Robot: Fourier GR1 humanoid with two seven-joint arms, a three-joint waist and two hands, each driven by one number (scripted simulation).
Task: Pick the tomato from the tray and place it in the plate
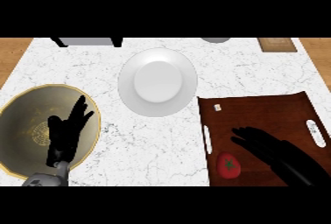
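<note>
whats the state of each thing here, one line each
tomato: on the tray, not held
tray: on the counter, holds the tomato
plate: white, nothing on it
gold-rimmed bowl: nothing visible inside
right hand: open, over the tray beside the tomato
left hand: open, over the bowl

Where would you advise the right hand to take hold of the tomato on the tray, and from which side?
Probably around the tomato's round sides, from above: its stem faces up and the tray is flat. The open right hand is just to its right.
</note>
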